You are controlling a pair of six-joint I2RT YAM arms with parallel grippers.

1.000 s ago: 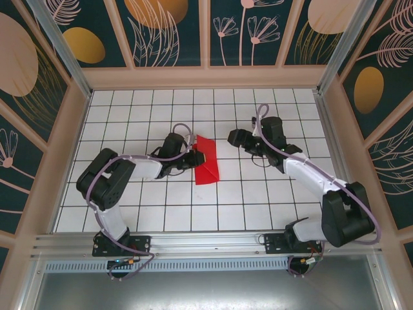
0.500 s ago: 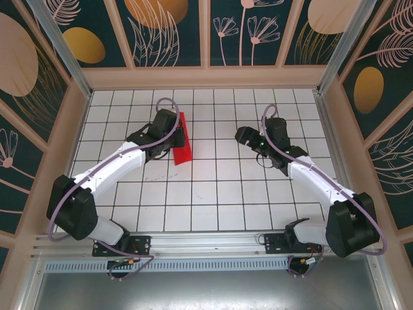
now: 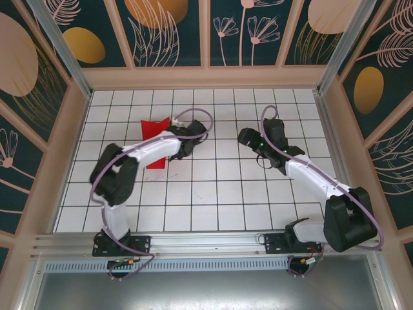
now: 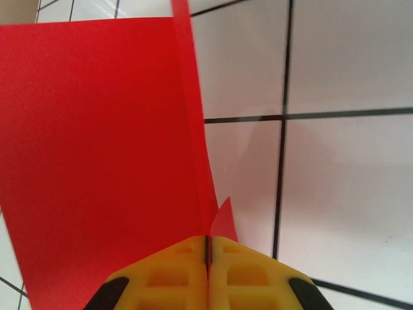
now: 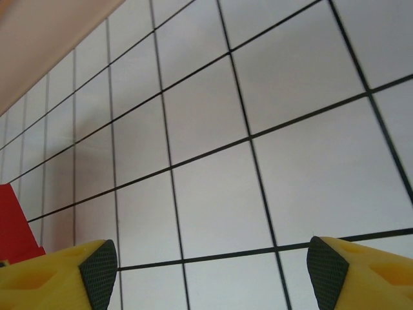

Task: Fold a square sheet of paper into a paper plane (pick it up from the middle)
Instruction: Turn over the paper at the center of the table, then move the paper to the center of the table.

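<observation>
The red paper (image 3: 155,159) is folded, with a raised flap along a crease, and hangs over the left-middle tiles. My left gripper (image 3: 170,141) is shut on its right edge. In the left wrist view the yellow fingers (image 4: 174,274) press together on the paper (image 4: 97,142), which spreads up and to the left with the thin flap standing along its right side. My right gripper (image 3: 248,137) hovers over the right-middle tiles, three to four tiles from the paper, open and holding nothing. In the right wrist view its gripper (image 5: 210,274) shows bare grid between the pads, and a corner of the red paper (image 5: 13,223) sits at the left edge.
The white grid table (image 3: 219,194) is boxed in by low beige walls (image 3: 206,77) at the back and sides. A metal rail (image 3: 206,242) runs along the near edge by the arm bases.
My left arm has carried the red paper from the table's centre toward the back left, turning it on the way. The right gripper has stayed nearly still and open.
</observation>
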